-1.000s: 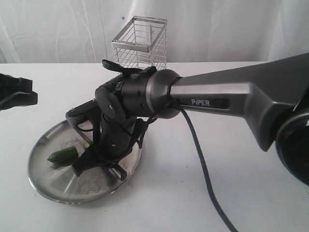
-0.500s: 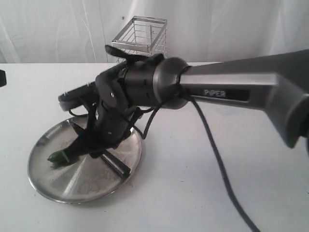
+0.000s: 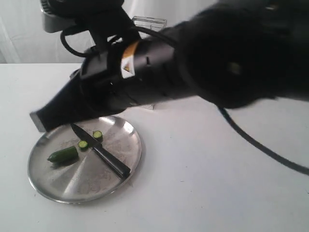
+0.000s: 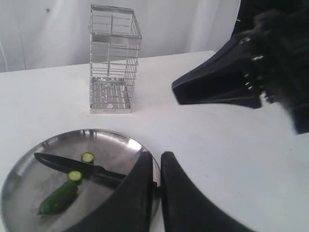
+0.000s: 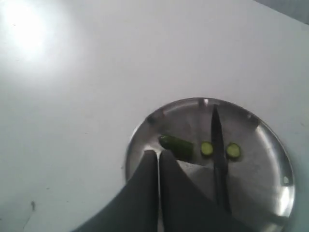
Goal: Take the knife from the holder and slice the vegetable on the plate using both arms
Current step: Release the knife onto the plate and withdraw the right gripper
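Note:
The black knife lies loose across the steel plate, held by nothing. The green vegetable rests on the plate beside the blade, with two cut slices by it. My right gripper hangs above the plate's far left rim, shut and empty; its wrist view shows the fingertips over the plate near the vegetable and the knife. My left gripper hovers high up, well away from the plate, jaws slightly apart, nothing between them. The arm partly hides the wire holder.
The right arm's bulky black body fills the upper part of the exterior view and covers most of the holder. White tabletop lies to the right of the plate. A white curtain hangs behind.
My right gripper has let go of the knife, which now lies on the plate. It has risen up and left, and shut empty. Two slices show beside the vegetable.

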